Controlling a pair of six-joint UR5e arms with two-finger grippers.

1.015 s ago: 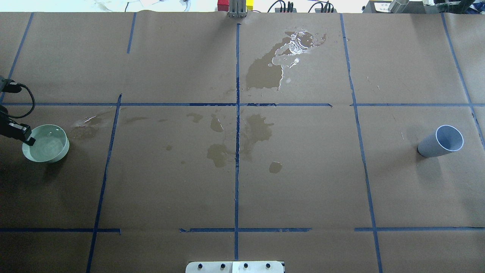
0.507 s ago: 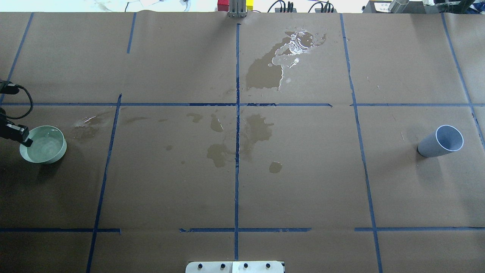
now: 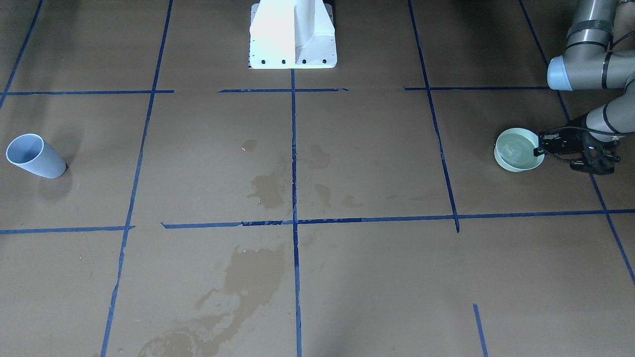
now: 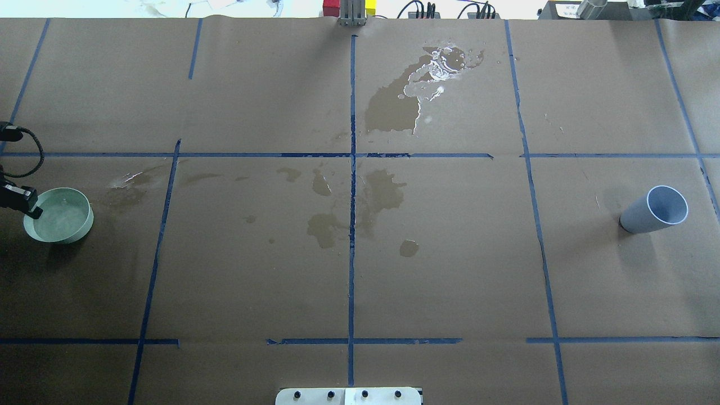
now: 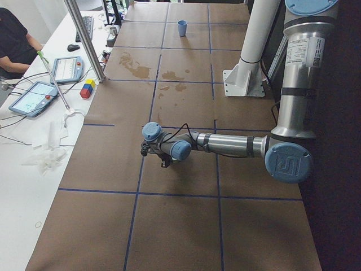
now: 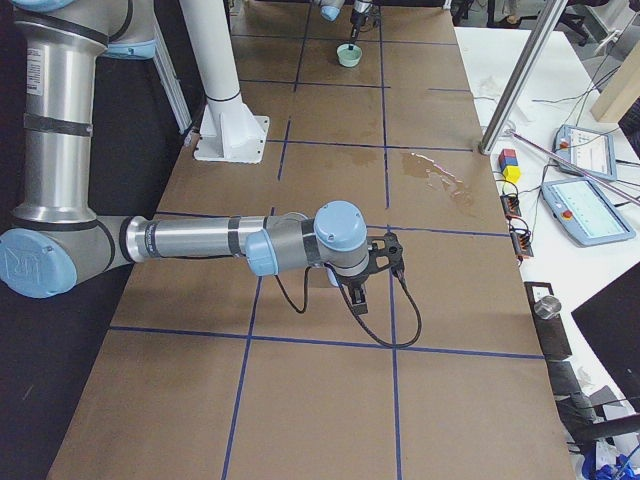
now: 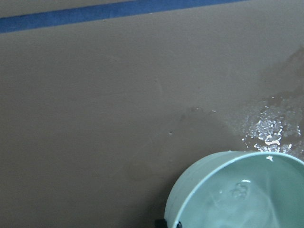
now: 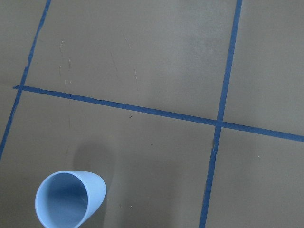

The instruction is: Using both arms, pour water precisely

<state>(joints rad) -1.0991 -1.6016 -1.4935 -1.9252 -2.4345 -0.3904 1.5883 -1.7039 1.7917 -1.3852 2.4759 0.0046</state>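
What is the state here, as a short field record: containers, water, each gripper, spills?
Bowl: pale green round bowl, far on the robot's left side, gripped at its rim.
Water: clear water inside the bowl.
Cup: blue-grey tapered cup, upright on the robot's right side, untouched.
Left gripper: left gripper shut on the bowl's rim.
Right gripper: right gripper clear of the cup; open or shut cannot be told.
Spills: dark wet stains on the brown paper-covered table.
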